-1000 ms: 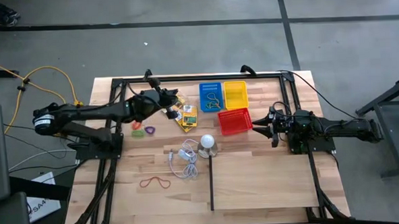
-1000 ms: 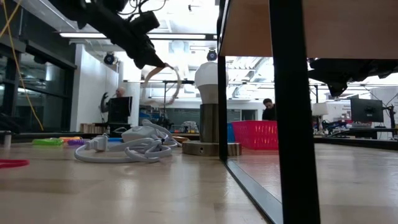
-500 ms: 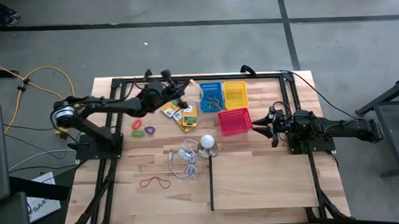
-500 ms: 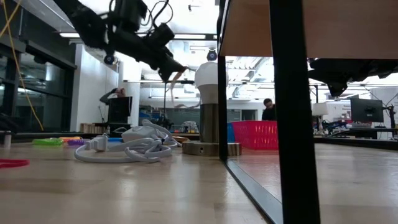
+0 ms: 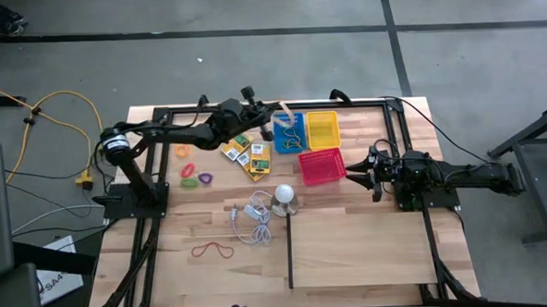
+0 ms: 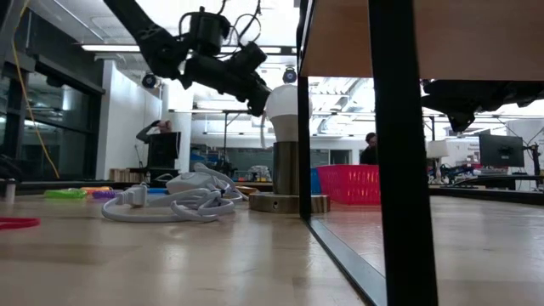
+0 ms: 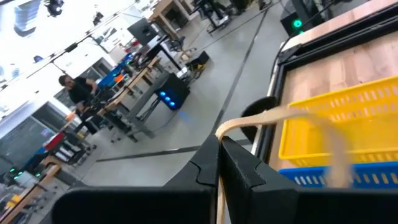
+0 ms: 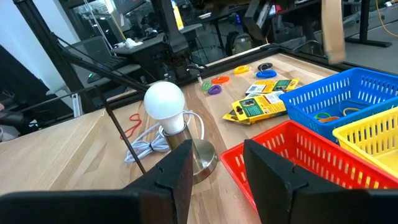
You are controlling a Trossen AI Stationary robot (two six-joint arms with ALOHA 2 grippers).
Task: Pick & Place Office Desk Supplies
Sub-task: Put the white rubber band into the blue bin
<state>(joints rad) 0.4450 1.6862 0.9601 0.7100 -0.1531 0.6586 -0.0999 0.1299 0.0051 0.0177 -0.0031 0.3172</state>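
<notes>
Left end effector (image 5: 264, 114) raised above the far side of the counter (image 5: 351, 243), clenched on a tan rubber band (image 5: 283, 108) that hangs over the blue basket (image 5: 289, 132); in the left wrist view the band (image 7: 280, 121) emerges from between the closed fingers and loops before the yellow basket (image 7: 348, 121). The blue basket already contains several bands. The yellow basket (image 5: 323, 127) adjoins it, with a red basket (image 5: 321, 166) just in front. Yellow-and-green packets (image 5: 250, 154) lie beside the blue basket; coloured rings (image 5: 197, 181) lie further left; a red rubber band (image 5: 212, 251) lies near the front edge. A white bulb on a silvery base (image 5: 285, 198) and a coiled white cord (image 5: 251, 219) occupy the centre. Right end effector (image 5: 360, 171) rests beside the red basket, fingers apart, released.
</notes>
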